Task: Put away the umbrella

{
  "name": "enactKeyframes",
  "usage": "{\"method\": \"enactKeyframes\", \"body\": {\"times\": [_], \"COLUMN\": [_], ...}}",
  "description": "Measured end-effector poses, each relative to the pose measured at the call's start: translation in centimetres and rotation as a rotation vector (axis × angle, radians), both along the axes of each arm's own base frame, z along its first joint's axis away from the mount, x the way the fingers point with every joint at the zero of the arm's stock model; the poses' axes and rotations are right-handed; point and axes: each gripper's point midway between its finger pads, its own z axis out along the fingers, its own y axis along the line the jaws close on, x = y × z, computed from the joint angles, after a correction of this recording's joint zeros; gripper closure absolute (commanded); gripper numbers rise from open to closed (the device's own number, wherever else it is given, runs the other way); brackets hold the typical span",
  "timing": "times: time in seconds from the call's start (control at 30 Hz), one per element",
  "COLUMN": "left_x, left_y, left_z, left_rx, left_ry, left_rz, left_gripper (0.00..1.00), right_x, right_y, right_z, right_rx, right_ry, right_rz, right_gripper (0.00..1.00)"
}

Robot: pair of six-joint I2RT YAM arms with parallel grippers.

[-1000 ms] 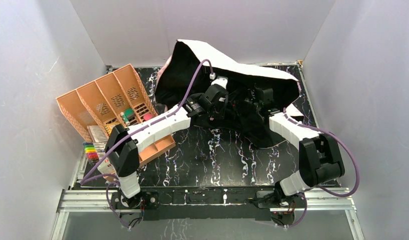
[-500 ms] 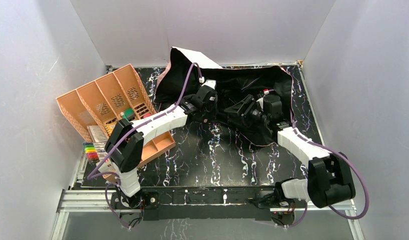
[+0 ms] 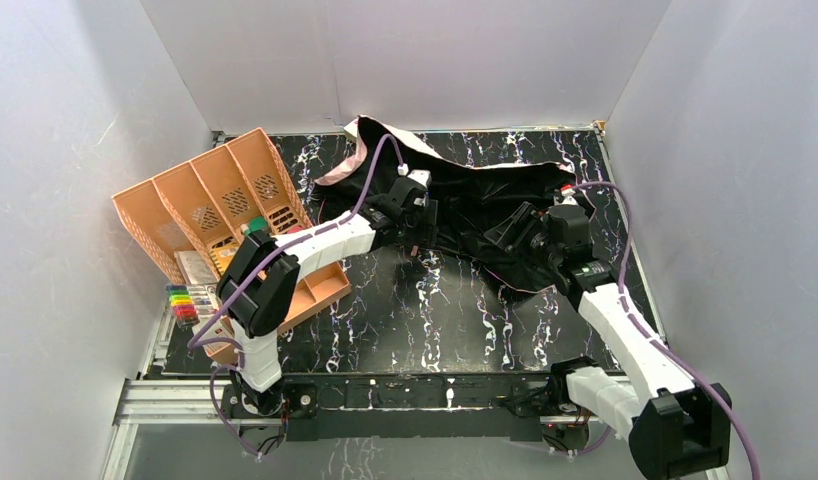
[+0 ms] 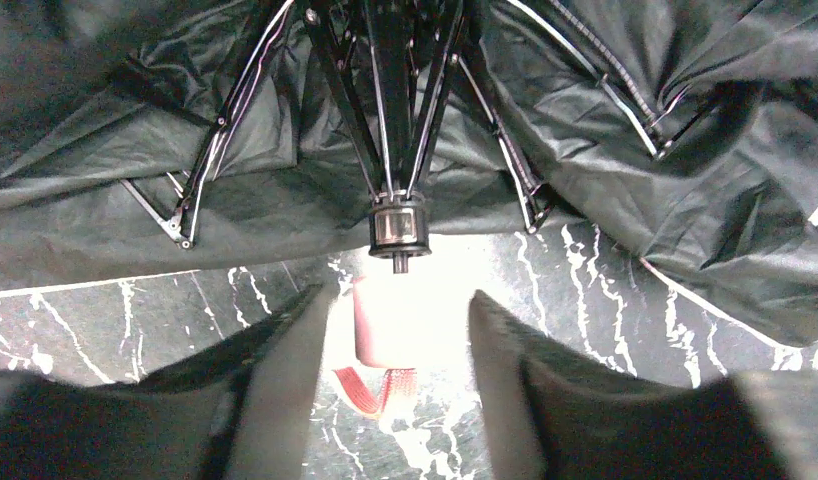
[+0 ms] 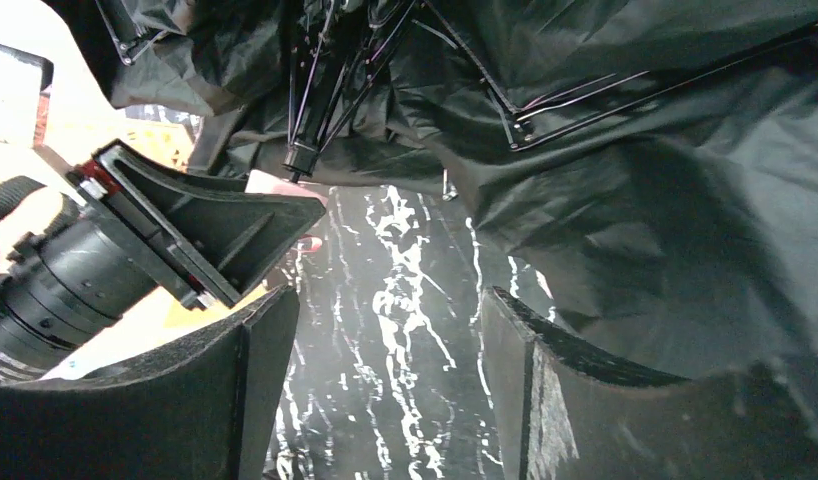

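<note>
The umbrella (image 3: 485, 195) lies collapsed at the back of the table, black side up with a pink edge showing. In the left wrist view its ribs and black fabric (image 4: 285, 170) fan out above the metal hub (image 4: 398, 225). My left gripper (image 3: 417, 222) (image 4: 400, 300) is opening around the pink handle (image 4: 390, 320), and the strap hangs below it. My right gripper (image 3: 515, 232) (image 5: 390, 300) is open and empty over bare table, beside the black fabric (image 5: 635, 150).
An orange slotted organiser (image 3: 220, 205) leans at the left with small items in it. Coloured markers (image 3: 182, 300) lie by its near corner. White walls close in the table on three sides. The left gripper's body (image 5: 185, 230) shows close to my right gripper.
The raised canopy has sunk lower. My right gripper has drawn back out of the canopy toward the right. My left gripper has shifted slightly nearer.
</note>
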Motion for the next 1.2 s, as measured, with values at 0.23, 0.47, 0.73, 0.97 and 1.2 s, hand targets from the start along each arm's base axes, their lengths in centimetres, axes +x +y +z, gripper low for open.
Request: {"method": "enactKeyframes", "body": {"times": [0.23,0.47,0.73,0.97,1.2], "left_x": [-1.1,-4.4,-4.2,3.9,12.6], "left_y": [0.5,2.8,4.6,8.4,15.8], "left_z": [0.9,8.4,18.6,19.6,15.8], "left_rx": [-0.018,-0.085,-0.143,-0.095,-0.039], "left_ry": [0.000,-0.104,-0.316,-0.333,-0.266], "left_rz": [-0.056,-0.129,-0.114,0.056,0.236], "left_gripper": [0.21,0.24,0.24,0.18,0.17], "right_x": [0.0,0.6,2.1,6.7,9.7], "right_y": [-1.5,-0.4,-0.1,-1.1,-3.7], "right_z": [5.1,15.3,22.6,15.1,8.7], "right_rx": [-0.160,-0.207,-0.298,-0.441,-0.511], "right_ry": [-0.134,-0.389,-0.525,-0.275,-0.083], "right_rz": [0.059,0.192,0.252,0.256,0.242], "right_gripper": [0.23,0.28,0.32,0.16,0.17]}}
